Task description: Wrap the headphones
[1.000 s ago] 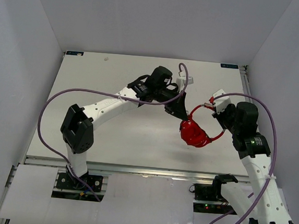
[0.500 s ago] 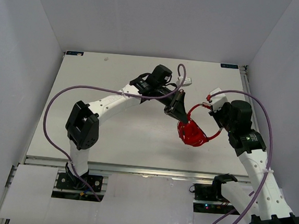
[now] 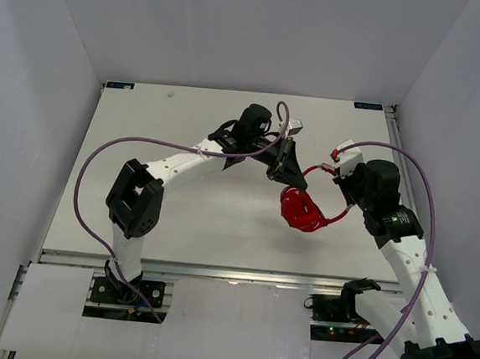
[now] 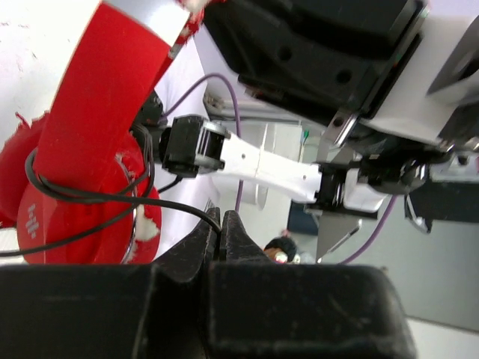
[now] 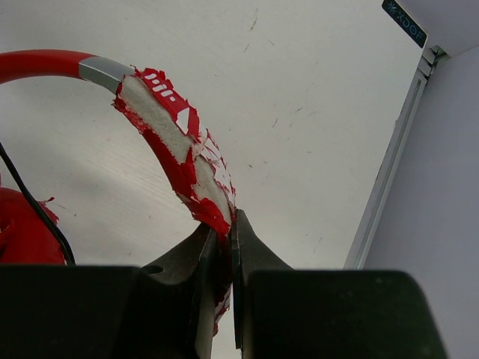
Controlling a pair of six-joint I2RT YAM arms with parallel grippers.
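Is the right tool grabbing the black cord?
No, the right tool pinches the headphones by their torn red headband; the black cord runs apart from it.

Red against off-white.
My wrist cameras show bright red plastic over-ear headphones [image 3: 302, 210]: silver insert, white markings, red skin flaking over seemingly beige foam; thin black cord [image 4: 97, 199]; flat off-white table [image 5: 314, 90].

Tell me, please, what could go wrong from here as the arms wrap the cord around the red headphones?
1. The right gripper pinches the headband with its fingertips alone, on flaking padding; it could slip or tear more off.
2. The left gripper holds the thin black cord at its very tips; the cord may pull free, and the slack loops by the ear cup could slide off.
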